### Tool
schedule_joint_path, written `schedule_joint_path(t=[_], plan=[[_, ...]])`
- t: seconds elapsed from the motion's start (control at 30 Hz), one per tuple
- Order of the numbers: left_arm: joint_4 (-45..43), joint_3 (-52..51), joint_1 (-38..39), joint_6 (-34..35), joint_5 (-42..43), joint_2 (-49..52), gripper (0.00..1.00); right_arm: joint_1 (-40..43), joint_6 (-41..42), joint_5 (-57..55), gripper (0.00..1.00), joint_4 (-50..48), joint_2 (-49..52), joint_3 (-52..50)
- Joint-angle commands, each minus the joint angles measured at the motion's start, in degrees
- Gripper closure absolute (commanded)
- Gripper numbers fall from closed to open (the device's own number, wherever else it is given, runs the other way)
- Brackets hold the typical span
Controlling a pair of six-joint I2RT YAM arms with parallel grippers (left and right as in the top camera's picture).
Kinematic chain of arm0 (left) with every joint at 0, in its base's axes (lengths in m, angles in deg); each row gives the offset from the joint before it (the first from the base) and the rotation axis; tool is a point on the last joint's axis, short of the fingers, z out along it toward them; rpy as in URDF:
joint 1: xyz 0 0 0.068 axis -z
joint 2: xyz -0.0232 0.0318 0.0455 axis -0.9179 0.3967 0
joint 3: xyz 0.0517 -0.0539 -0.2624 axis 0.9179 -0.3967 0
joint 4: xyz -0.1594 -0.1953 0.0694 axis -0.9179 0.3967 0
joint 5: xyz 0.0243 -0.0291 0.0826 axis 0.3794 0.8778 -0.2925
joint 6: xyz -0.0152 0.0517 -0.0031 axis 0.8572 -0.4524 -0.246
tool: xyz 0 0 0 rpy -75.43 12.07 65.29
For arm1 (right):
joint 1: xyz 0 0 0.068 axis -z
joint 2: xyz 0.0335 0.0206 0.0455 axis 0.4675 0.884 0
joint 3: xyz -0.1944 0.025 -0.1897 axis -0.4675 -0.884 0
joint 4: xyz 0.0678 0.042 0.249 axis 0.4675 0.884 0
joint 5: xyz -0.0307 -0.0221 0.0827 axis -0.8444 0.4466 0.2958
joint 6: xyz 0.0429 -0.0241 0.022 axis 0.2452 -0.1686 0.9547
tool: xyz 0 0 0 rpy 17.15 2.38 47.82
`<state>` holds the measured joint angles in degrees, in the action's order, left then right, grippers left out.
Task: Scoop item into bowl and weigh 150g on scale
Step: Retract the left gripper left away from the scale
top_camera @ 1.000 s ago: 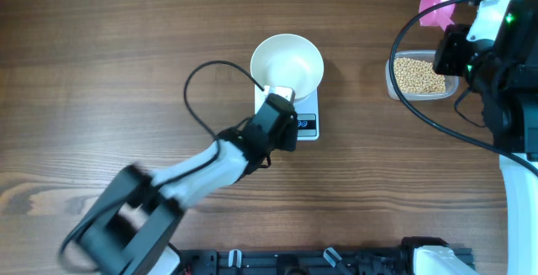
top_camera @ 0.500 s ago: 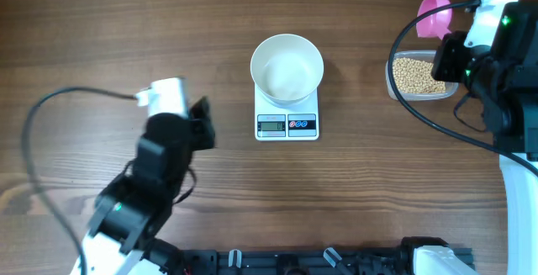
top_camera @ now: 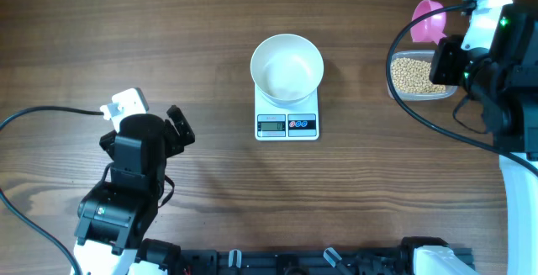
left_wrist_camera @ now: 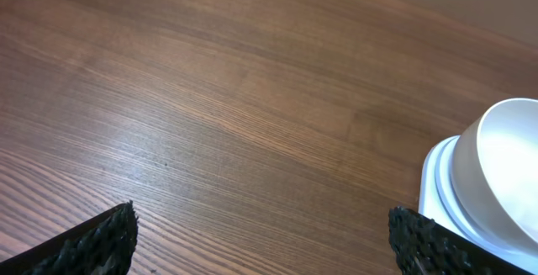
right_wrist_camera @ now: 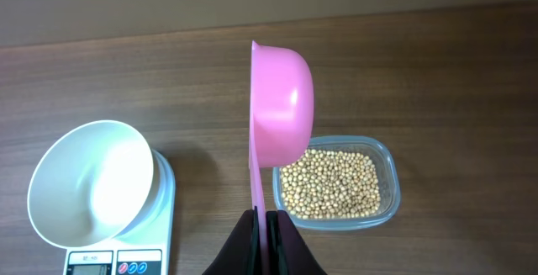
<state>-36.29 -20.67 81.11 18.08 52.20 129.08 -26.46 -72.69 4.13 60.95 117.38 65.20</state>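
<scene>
Wooden table (top_camera: 126, 31), scale (top_camera: 287, 124) half under bowl (top_camera: 287, 65)

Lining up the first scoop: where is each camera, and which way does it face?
Overhead: above table, straight down; left arm, right arm show.
Left wrist: low over table, facing bowl on scale; left gripper open, at bottom corners.
Right wrist: above tub of beans, looking down; right gripper shut on scoop.
All three share bowl and scale.
</scene>
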Motion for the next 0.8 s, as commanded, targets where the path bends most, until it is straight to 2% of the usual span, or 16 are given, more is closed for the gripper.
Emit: schedule_joint_path(t=[0.0,0.2,0.37,0.67,0.77], plan=[[0.0,-0.3,-0.4,-0.2,-1.2,1.0,0.0,0.2,-1.3,1.0,0.96,-0.5,0.9,1.0],[0.0,-0.3,-0.4,-0.2,-1.2,3.1,0.0,0.2,-4.5,0.5,0.96,-0.5,1.0,1.0],[0.0,-0.3,-0.4,-0.2,-1.2,5.6,0.0,0.2,-3.8,0.5,0.96,-0.5,1.0,1.0],[0.0,-0.3,-0.4,-0.3,-1.2,11.2,0.0,0.2,5.2,0.5,0.96,-0.1,1.0,1.0],[0.0,-0.3,-0.4,-0.2,-1.2,13.1,0.0,0.2,12.3,0.5,0.96,-0.1,1.0,1.0]])
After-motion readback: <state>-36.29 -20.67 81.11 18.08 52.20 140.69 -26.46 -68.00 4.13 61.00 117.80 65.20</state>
